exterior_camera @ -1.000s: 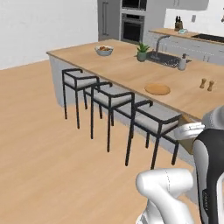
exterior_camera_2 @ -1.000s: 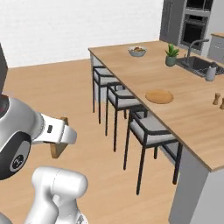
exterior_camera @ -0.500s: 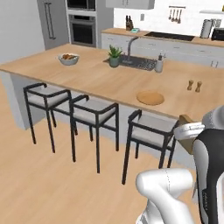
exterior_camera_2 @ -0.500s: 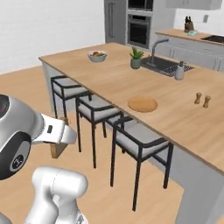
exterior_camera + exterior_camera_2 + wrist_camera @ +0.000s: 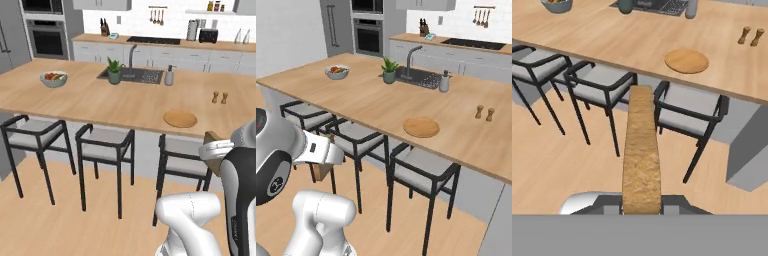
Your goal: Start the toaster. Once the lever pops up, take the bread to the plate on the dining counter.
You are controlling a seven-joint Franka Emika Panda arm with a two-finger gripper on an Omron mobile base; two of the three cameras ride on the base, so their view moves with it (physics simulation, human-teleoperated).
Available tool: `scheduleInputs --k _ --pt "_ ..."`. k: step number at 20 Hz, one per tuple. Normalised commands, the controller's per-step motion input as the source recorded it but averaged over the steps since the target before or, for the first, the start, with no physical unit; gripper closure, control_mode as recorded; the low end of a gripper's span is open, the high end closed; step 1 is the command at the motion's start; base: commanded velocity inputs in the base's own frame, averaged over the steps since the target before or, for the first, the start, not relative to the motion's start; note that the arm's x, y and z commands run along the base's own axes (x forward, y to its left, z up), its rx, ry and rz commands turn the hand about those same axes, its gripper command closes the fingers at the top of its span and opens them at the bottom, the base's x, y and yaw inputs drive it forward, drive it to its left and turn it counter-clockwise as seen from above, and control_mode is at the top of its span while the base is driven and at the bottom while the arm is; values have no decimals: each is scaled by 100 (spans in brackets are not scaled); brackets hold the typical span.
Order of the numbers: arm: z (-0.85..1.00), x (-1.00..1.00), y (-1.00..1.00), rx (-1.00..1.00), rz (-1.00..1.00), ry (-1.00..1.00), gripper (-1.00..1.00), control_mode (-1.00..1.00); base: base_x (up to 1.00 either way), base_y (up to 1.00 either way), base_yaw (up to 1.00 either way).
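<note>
The bread (image 5: 641, 150) juts edge-on from my gripper (image 5: 642, 202), which is shut on it; the slice's brown crust faces the hand camera. From the base, the gripper (image 5: 216, 151) holds the bread (image 5: 212, 137) below counter height, in front of the stools. In the right base view the gripper (image 5: 323, 161) has the bread (image 5: 321, 171) hanging under it. The round tan plate (image 5: 180, 118) (image 5: 421, 127) (image 5: 686, 60) lies near the front edge of the dining counter (image 5: 100, 102), well ahead of the slice. The black toaster (image 5: 208, 35) stands on the far back worktop.
Three black stools (image 5: 104, 142) line the counter's near side, between me and the plate. On the counter are a fruit bowl (image 5: 53, 78), a potted plant (image 5: 114, 71), the sink (image 5: 135, 75), a soap bottle (image 5: 169, 76) and two shakers (image 5: 220, 97).
The base has driven and turned, so the whole scene has swung: the dining counter now lies broadside and nearer. The bread stays gripped in the same pose.
</note>
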Motion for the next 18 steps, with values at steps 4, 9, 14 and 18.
scheduleInputs --k 4,9,14,18 --pt "0 0 0 0 0 0 100 100 35 82 -43" --pt "0 0 0 0 0 0 100 100 32 42 -35" --pt "0 0 0 0 0 0 100 100 27 -19 -19" --pt "0 0 0 0 0 0 100 100 44 -11 -18"
